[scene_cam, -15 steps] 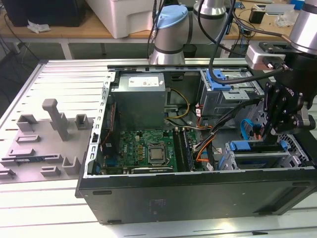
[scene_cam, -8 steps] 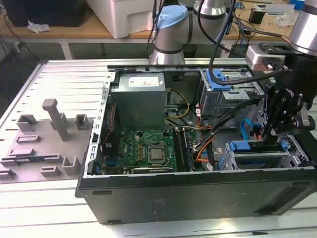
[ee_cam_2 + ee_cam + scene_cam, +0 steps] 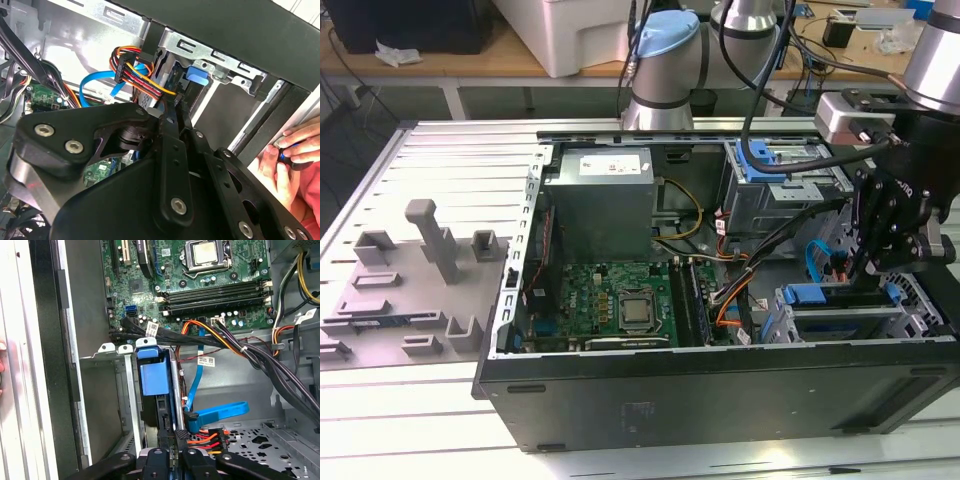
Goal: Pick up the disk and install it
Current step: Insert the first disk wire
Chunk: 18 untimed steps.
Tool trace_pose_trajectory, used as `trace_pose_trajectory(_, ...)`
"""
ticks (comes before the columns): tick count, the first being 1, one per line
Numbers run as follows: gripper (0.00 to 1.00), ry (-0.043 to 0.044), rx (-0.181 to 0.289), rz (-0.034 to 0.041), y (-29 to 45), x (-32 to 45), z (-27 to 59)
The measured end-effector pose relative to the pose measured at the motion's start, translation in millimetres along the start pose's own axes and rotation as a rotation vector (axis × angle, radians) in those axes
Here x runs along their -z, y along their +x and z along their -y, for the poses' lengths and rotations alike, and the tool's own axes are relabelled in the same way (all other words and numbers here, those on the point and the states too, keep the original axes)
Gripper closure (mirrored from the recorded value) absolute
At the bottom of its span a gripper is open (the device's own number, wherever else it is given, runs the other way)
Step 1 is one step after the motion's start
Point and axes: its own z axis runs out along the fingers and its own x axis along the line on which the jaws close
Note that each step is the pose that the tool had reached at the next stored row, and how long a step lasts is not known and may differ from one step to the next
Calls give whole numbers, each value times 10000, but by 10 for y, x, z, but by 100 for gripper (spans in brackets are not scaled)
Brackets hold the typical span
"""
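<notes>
The disk [image 3: 152, 377] stands on edge in a slot of the silver drive cage [image 3: 127, 390], its blue carrier rail facing the first wrist view. In the exterior view the disk [image 3: 820, 295] shows as a blue strip in the cage [image 3: 790, 322] at the case's front corner, on the exterior view's right. My black gripper [image 3: 865, 268] reaches down onto it from above. Its fingers [image 3: 156, 460] close in on the disk's near end, so the gripper [image 3: 172, 452] is shut on the power connector there. In the second wrist view the gripper [image 3: 174, 107] points at the blue tab [image 3: 197, 75].
A bundle of power wires [image 3: 220, 342] and a blue data cable [image 3: 220, 412] run right beside the cage. A person's hands are beside the case. The motherboard [image 3: 620, 300] and grey power supply [image 3: 600, 200] fill the case. A grey fixture [image 3: 430, 250] lies on the exterior view's left.
</notes>
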Motion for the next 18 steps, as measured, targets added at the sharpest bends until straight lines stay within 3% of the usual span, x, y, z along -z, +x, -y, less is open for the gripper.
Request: trace_pose_trajectory(18, 83, 0, 0, 4, 5, 37, -6)
